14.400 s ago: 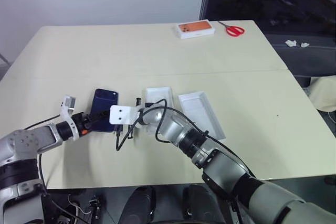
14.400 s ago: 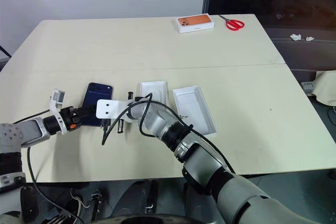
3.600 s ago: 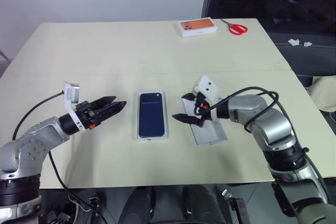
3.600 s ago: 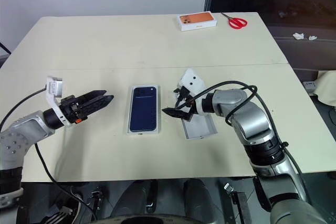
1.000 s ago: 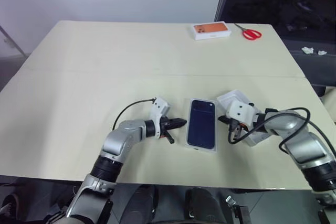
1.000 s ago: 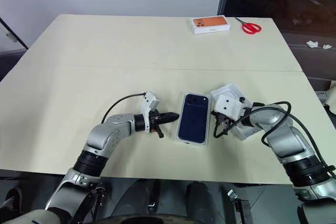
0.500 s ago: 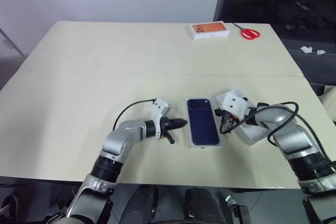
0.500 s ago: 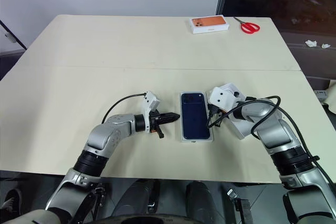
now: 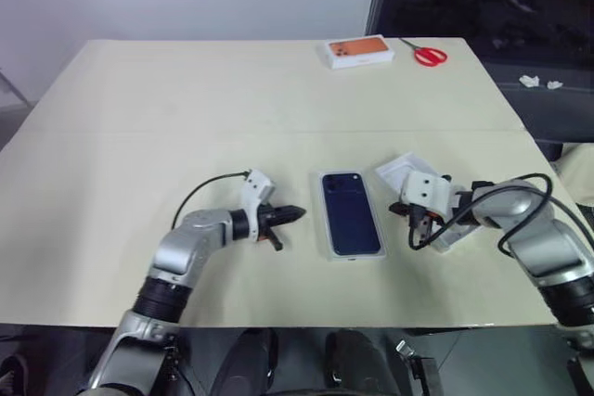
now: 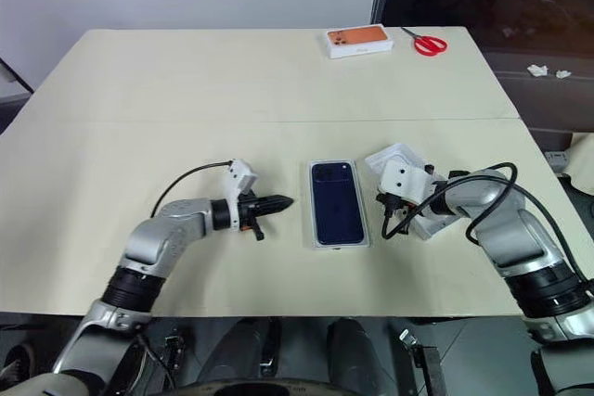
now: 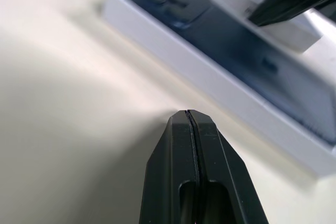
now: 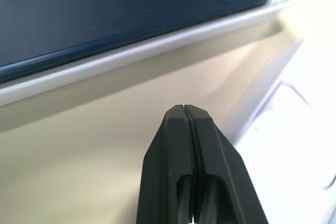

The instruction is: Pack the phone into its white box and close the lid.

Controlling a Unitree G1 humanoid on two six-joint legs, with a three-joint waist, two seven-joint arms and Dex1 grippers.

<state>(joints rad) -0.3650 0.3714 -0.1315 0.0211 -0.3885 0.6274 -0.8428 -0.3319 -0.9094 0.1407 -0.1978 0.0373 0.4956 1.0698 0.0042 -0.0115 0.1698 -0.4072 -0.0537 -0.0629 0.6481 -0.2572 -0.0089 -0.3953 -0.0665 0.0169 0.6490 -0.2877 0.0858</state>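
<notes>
Pale cream tabletop (image 9: 139, 118) with a seam across the middle, dark window behind the far right corner. Nearest the front edge, both arms are down low. The left gripper (image 9: 295, 213) has its two black fingers pressed flat together with nothing in them, tips aimed at the box's left side, close but not touching. The right gripper (image 12: 184, 109) is pinched closed and empty too, parked in the gap between the box and the lid.

Between them, near the middle of the front half, sits the slim dark navy-blue phone (image 9: 350, 222), glossy back up, camera cluster at the far corner, lying flat in its shallow white cardboard tray (image 9: 327, 246) with a thin white rim showing all round. So getting the phone into the tray looks done to me.

Just right of it, partly under the right arm, is the deeper white cardboard lid (image 9: 401, 170), lying with its open white inside up, I think.

What's left is the lid. I'd open the right fingers, take it by a long wall, flip it, line up all four corners and lower it level. The fit looks snug, so a tilt would probably jam or drag the tray; the left gripper could brace it.

At the far edge: a white box with an orange top (image 9: 356, 51) and red-handled scissors (image 9: 425, 55).
</notes>
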